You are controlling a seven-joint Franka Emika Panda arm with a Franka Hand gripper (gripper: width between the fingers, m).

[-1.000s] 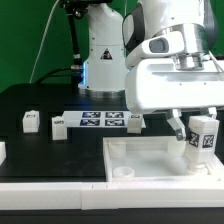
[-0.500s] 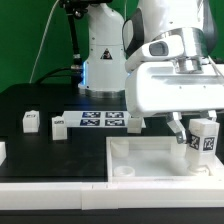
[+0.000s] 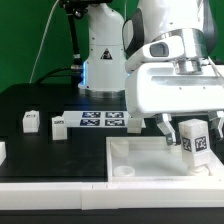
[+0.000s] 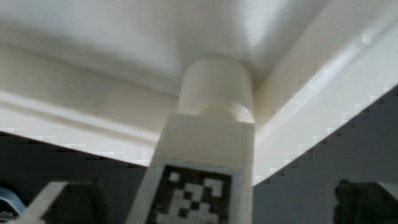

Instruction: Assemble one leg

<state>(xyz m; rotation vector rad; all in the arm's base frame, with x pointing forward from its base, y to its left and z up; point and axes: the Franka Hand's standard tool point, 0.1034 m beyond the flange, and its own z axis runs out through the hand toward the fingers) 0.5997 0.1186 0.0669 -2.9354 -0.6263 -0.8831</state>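
Note:
The leg (image 3: 196, 139), a small white post with a black-and-white tag, stands with its round end in the near right corner of the white tray (image 3: 150, 158) on the exterior view's right. My gripper (image 3: 192, 133) straddles it and is open. In the wrist view the leg (image 4: 206, 140) rises between my dark fingertips (image 4: 50, 203), with a gap on each side. The tray's inner wall (image 4: 89, 70) lies behind it.
Two loose legs (image 3: 30, 120) (image 3: 58, 124) stand at the exterior view's left, and a third (image 3: 134, 120) stands by the marker board (image 3: 100, 120). The tray's near left corner holds a round socket (image 3: 124, 172). The robot base (image 3: 100, 60) stands behind.
My fingers have spread apart and let go of the leg. The leg sits slightly lower in the tray's corner than before.

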